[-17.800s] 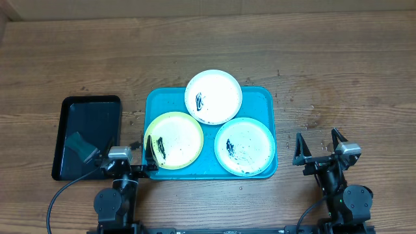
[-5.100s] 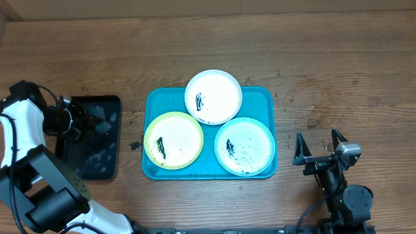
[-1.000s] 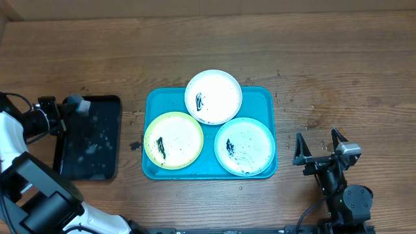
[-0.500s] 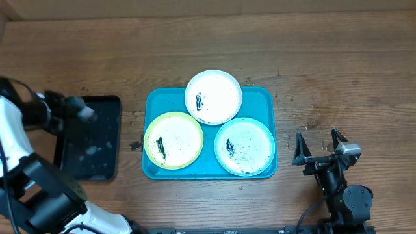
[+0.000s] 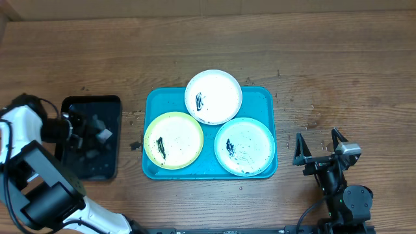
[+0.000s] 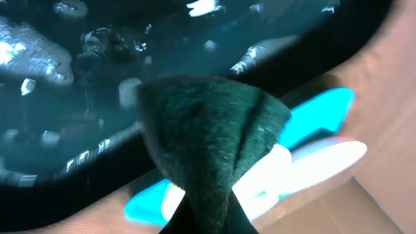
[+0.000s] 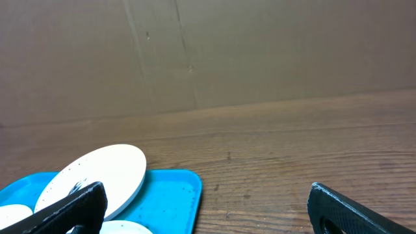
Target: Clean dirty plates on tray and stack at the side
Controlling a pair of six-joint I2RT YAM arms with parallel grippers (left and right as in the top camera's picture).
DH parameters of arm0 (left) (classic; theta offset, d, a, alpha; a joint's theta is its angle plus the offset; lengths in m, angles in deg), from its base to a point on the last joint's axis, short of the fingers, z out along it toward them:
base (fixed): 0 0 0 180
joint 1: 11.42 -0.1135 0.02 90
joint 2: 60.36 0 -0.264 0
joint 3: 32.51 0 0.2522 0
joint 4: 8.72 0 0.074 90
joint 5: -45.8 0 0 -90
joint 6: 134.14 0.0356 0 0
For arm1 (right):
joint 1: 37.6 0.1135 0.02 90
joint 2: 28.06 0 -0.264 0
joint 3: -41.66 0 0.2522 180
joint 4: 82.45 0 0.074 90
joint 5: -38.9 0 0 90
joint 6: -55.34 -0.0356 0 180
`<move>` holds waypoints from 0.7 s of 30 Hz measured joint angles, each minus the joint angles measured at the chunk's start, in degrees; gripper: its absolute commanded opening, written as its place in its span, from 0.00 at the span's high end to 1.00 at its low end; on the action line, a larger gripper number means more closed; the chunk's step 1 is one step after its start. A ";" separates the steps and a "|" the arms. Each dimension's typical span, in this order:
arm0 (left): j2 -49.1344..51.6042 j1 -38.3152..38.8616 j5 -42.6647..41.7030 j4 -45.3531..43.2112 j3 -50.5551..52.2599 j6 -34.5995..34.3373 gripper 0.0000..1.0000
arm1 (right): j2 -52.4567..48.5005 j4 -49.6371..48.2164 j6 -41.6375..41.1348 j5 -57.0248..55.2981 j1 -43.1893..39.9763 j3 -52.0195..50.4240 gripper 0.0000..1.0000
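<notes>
**Overhead, left of frame:** the left fingers (image 5: 84, 123) hang over the narrow black tray (image 5: 91, 99), clamped on a dark pad (image 6: 214, 140). Only the left wrist view shows the pad as green and felt-like, with droplets on the black tray behind it.

**Centre:** the turquoise tray (image 5: 263, 97) on the tabletop (image 5: 338, 58) carries three smeared plates — yellow-green (image 5: 173, 140), white (image 5: 213, 96), light-blue (image 5: 244, 147) — with the white one overhanging the upper rim.

**Lower right:** the right fingers (image 5: 298, 148) stand wide apart and empty. Their wrist view catches only a corner of the tray and some plate edges.
</notes>
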 measured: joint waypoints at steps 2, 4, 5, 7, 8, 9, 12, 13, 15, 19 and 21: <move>-0.26 -0.85 -0.26 2.84 -4.63 0.87 0.96 | 0.00 -0.04 -0.02 -0.04 0.00 0.00 0.00; -0.66 -1.42 -0.26 3.15 -9.40 1.51 0.96 | 0.00 -0.02 0.00 -0.02 0.00 0.00 0.00; -1.09 -1.53 0.37 3.10 -10.93 1.53 0.96 | 0.00 -0.02 0.00 -0.02 0.00 0.00 0.00; -1.97 -1.31 2.64 2.97 -11.52 1.46 0.96 | 0.00 -0.04 0.00 -0.02 0.00 0.00 0.00; -2.32 -0.92 4.13 2.32 -10.82 1.44 0.96 | 0.00 -0.07 0.00 -0.02 0.00 0.00 0.00; -2.51 -0.44 5.14 0.74 -9.31 1.40 0.96 | 0.00 0.00 -0.02 -0.04 0.00 0.00 0.00; -2.56 1.29 6.60 -5.35 -1.60 1.20 0.96 | 0.00 -0.02 -0.02 -0.02 0.00 0.00 0.00; -2.51 1.55 6.91 -6.34 0.33 1.20 0.96 | 0.00 -0.04 -0.04 -0.02 0.00 0.00 0.00; -2.25 2.23 7.89 -8.02 4.76 1.01 0.96 | 0.00 -0.02 0.00 -0.02 0.00 0.00 0.00; -1.99 1.90 10.88 -4.15 5.66 1.11 0.96 | 0.00 0.00 -0.02 -0.02 0.00 0.00 0.00; -1.99 1.60 12.68 0.07 2.89 1.51 0.96 | 0.00 -0.02 0.00 -0.04 0.00 0.00 0.00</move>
